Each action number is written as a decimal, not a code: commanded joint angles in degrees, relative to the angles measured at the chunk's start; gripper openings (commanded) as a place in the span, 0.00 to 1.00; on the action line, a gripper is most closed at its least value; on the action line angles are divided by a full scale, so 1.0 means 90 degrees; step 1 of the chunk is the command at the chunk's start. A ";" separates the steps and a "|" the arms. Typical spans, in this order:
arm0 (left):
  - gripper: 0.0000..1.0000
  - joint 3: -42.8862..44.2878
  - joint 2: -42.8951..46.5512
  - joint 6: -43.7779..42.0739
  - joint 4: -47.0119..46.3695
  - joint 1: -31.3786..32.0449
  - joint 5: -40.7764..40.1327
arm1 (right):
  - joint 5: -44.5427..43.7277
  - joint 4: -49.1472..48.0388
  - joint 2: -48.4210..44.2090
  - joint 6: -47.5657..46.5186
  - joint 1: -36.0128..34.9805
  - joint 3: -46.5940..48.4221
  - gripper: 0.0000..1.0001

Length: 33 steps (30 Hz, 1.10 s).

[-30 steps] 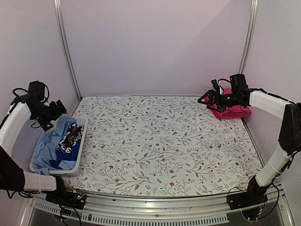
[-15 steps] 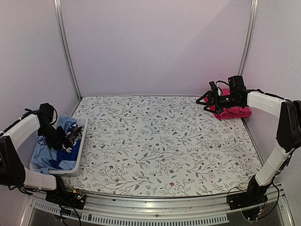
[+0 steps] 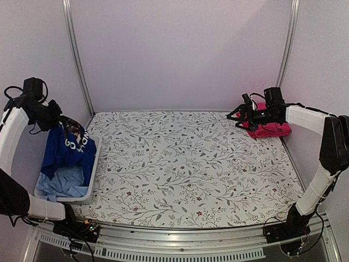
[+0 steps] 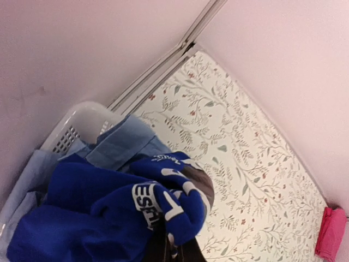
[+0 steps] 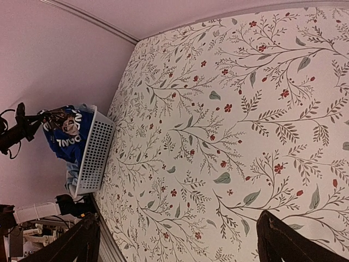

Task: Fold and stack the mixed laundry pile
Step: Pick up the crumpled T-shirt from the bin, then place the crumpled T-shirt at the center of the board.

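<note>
Between lilac walls [image 3: 180,54], the floral table cover [image 3: 191,164] bears a red-pink garment [image 3: 274,131].

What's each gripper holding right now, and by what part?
Left gripper pinches the blue shirt by a bunched fold near its white print; the rest hangs over the basket. Right gripper is open, holding nothing.

top view: high and far, from the near side, looks down on the whole flowery cover [image 3: 191,164] | left wrist: close over the white basket [image 4: 76,123] and blue shirt [image 4: 109,218], faces the far left corner | right wrist: looks back across the cover | all three share basket, shirt, cover
</note>
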<state>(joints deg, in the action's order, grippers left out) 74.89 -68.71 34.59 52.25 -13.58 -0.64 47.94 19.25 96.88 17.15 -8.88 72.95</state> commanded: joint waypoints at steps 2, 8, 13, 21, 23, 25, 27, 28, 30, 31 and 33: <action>0.00 0.1576 0.0066 0.0091 -0.1544 -0.0009 0.0956 | 0.0162 -0.0103 0.0033 0.0067 0.0019 0.0250 0.99; 0.00 0.3463 -0.1153 0.0017 -0.2805 0.1141 0.1762 | 0.0268 -0.0101 0.0085 0.0050 0.0018 0.0413 0.99; 0.00 0.5311 -0.2724 -0.0471 -0.3085 0.2710 0.2016 | 0.0269 -0.0072 0.0016 0.0031 0.0017 0.0433 0.99; 0.00 0.5819 -0.3978 -0.1009 -0.3368 0.4616 0.3499 | 0.0171 -0.0060 -0.0376 -0.0011 0.0084 0.0011 0.99; 0.00 0.5048 -0.3739 -0.0857 -0.3682 0.4570 0.4111 | 0.0171 -0.0041 -0.0452 -0.0011 0.0160 -0.0112 0.99; 0.17 0.3787 -0.3251 -0.0711 -0.3954 0.4355 0.4016 | 0.0162 -0.0022 -0.0544 -0.0029 0.0244 -0.0252 0.99; 0.56 0.2429 -0.2907 -0.0491 -0.4018 0.3940 0.3957 | 0.0152 0.0059 -0.0594 -0.0108 0.0273 -0.0312 0.99; 0.64 0.1843 -0.2780 -0.0330 -0.3965 0.3727 0.3856 | 0.0141 0.0166 -0.0593 -0.0164 0.0269 -0.0307 0.99; 0.73 0.0641 -0.2548 -0.0054 -0.3994 0.3278 0.3462 | 0.0115 0.0434 -0.0563 -0.0344 0.0272 -0.0258 0.99; 0.77 0.0218 -0.2412 -0.0042 -0.4070 0.3194 0.3376 | 0.0076 0.0610 -0.0546 -0.0525 0.0267 -0.0220 0.99; 0.86 -0.0245 -0.2201 -0.0263 -0.4140 0.3293 0.3046 | -0.0054 0.0986 -0.0488 -0.0810 0.0210 -0.0137 0.99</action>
<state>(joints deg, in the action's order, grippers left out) 80.47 -91.83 31.92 17.52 17.23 31.09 49.36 21.65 93.56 15.07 -6.57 71.00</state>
